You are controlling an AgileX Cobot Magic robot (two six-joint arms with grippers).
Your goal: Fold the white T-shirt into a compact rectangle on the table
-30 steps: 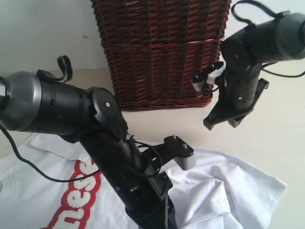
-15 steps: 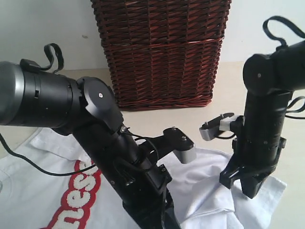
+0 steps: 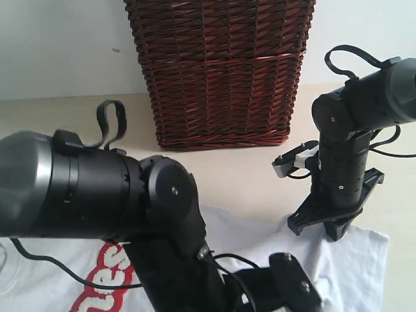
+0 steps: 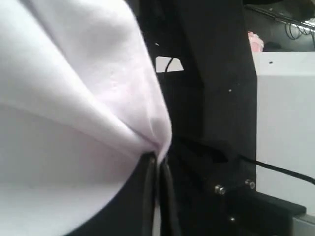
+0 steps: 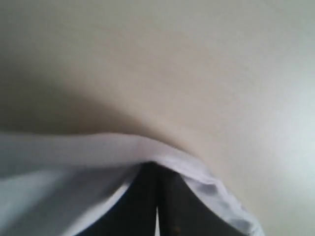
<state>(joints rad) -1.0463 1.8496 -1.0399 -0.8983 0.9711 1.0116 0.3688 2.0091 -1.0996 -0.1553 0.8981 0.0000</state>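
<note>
The white T-shirt (image 3: 354,263) lies across the near part of the table (image 3: 247,169), its red-outlined lettering (image 3: 107,276) showing at the lower left. My left arm covers much of it in the exterior view, and its fingers run out of that frame. In the left wrist view my left gripper (image 4: 157,160) is shut on a gathered fold of the white T-shirt (image 4: 74,123). My right gripper (image 3: 318,227) stands at the shirt's far right edge. It is shut, and the hem (image 5: 197,169) curls around its tips (image 5: 157,169) over bare table (image 5: 197,64).
A tall dark brown wicker basket (image 3: 221,71) stands at the back of the table, behind both arms. A pale wall rises behind it. In the left wrist view a black frame (image 4: 216,98) and a white panel (image 4: 285,123) lie beyond the cloth.
My right arm came down from beside the basket to the shirt's far right edge. My left arm swung lower and nearer, and the bunched cloth on the right has flattened out.
</note>
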